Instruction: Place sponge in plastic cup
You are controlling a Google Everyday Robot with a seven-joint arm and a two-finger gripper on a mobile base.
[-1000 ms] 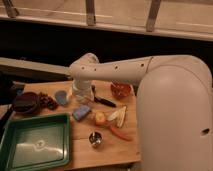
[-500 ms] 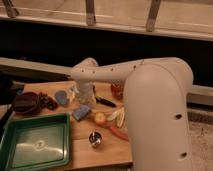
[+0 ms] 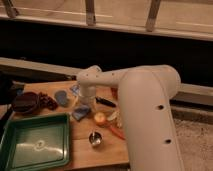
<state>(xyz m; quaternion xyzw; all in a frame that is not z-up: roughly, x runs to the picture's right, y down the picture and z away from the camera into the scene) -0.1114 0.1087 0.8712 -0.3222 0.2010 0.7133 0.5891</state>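
nearest on the left, a shallow green tray (image 3: 35, 150), filling the near left corner of the wooden desk (image 3: 80, 156). just right of the tray, close to the desk's near edge, a small metal cup (image 3: 95, 139), upright, mouth up, apart from everything else. along the whole right side, from the near edge upward, the robot's thick white arm (image 3: 150, 120), bent over and reaching left across the middle of the desk.

a little farther than the metal cup, a round yellow-red fruit (image 3: 101, 118). right of it, a long orange piece of food (image 3: 118, 131), slanting toward the near right and partly covered by the arm.

just left of the fruit, flat on the desk, the blue sponge (image 3: 80, 113). right over the sponge's far edge, the hand (image 3: 86, 103), pointing down from the white wrist. open. touching the sponge or just above it: cannot tell.

right of the hand, a dark slim utensil (image 3: 105, 101) lying on the wood. left of the hand and apart from the sponge, the blue-grey plastic cup (image 3: 62, 97); upright or tipped: cannot tell. farther left, small dark red pieces (image 3: 47, 100), then a dark round dish (image 3: 26, 102) by the desk's left edge.

beyond the desk, a dark wall, and at the far top a pale ledge with metal posts (image 3: 90, 12).
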